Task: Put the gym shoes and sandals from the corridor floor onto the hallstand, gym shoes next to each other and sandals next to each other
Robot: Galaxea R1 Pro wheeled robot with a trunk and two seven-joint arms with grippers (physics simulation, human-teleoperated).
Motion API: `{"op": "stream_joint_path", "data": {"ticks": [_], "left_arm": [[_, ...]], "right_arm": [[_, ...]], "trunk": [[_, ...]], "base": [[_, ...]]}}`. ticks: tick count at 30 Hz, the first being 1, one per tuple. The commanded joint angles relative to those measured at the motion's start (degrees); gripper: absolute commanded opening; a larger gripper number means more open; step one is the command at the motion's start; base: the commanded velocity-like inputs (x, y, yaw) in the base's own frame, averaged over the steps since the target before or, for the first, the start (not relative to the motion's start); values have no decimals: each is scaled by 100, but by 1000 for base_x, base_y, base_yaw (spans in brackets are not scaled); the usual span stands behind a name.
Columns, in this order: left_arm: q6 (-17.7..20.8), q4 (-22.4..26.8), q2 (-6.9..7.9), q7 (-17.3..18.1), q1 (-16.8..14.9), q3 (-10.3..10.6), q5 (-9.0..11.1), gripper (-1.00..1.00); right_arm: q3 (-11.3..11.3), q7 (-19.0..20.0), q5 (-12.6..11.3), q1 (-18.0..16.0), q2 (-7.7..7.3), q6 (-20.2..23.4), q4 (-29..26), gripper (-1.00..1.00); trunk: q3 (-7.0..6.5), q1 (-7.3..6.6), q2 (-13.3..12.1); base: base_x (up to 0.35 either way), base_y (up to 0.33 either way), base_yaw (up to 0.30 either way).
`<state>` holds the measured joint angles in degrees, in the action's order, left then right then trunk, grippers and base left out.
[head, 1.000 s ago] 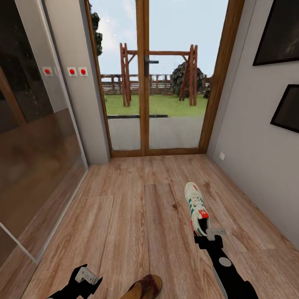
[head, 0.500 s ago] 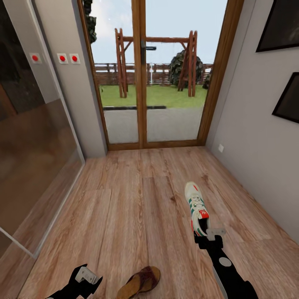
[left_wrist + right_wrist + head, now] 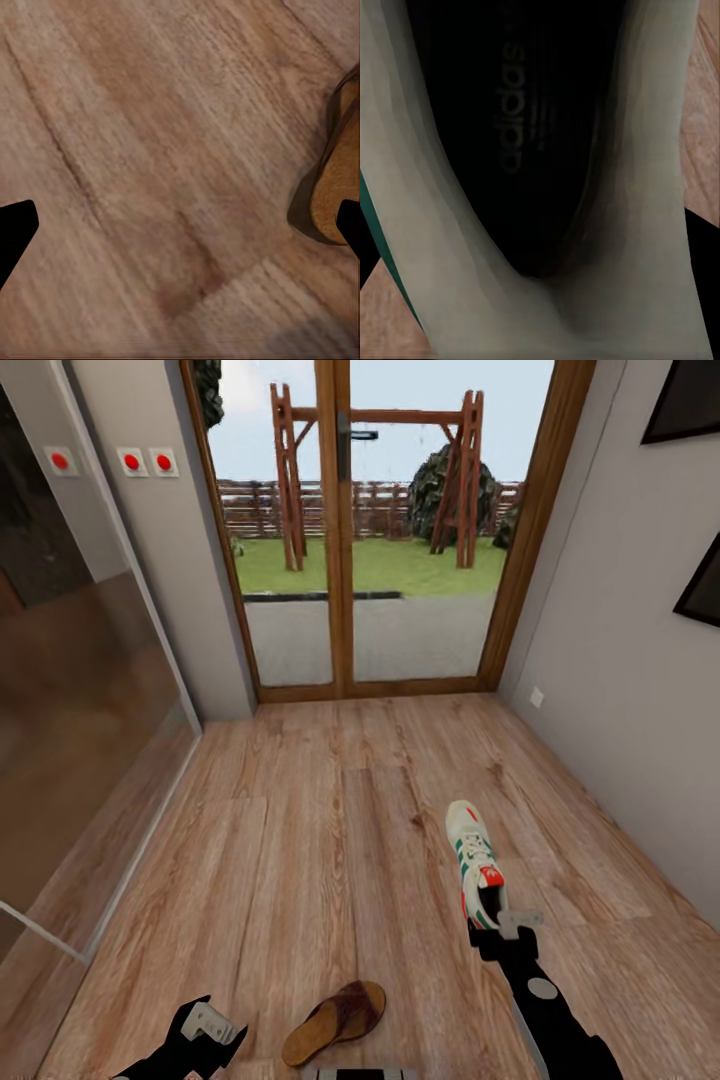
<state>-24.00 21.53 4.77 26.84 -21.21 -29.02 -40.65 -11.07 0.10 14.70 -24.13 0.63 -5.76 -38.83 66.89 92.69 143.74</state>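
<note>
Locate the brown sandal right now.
In the head view, the sandal lies on the corridor floor at bottom centre, between the left tool and the held gym shoe.

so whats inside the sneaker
The right wrist view looks into the sneaker: a dark insole with faint adidas lettering and a cream lining. Nothing lies inside as far as shown; the toe end is beyond view.

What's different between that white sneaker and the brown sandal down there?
The gym shoe is white with green stripes and red trim, laced and closed; the sandal is brown, flat and open-backed with a tan insole. The gym shoe is gripped at its heel by the right gripper; the sandal lies free on the floor, beside the open left gripper. They look similar in length.
</note>
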Motion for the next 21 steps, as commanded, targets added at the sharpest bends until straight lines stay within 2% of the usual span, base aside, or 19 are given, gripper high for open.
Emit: {"op": "stream_joint_path", "data": {"ticks": [1, 7, 12, 18, 21], "left_arm": [[-29, 0, -5, 31, -5, -50, -46, 100], [-24, -2, -8, 27, -6, -42, -41, 100], [-13, 0, -35, 33, -33, -35, -40, 100], [4, 52, -259, 2, -177, 10, -56, 100], [14, 60, -314, -5, -273, 15, -63, 100]], "right_arm": [[-27, 0, 58, -4, 7, 22, -33, -100], [-27, 4, 49, -4, 9, 458, -400, -100], [-23, 14, 39, -4, 14, 1058, -882, -100], [-1, 23, 34, -4, 23, 1430, -1533, -100], [8, 37, 32, -4, 30, 1548, -1818, -100]], "trunk": [[32, 1, 4], [198, 16, 12], [336, 29, 18], [512, 45, 26], [604, 53, 30]], "base": [[0, 0, 0], [0, 0, 0], [0, 0, 0], [0, 0, 0], [0, 0, 0]]}}
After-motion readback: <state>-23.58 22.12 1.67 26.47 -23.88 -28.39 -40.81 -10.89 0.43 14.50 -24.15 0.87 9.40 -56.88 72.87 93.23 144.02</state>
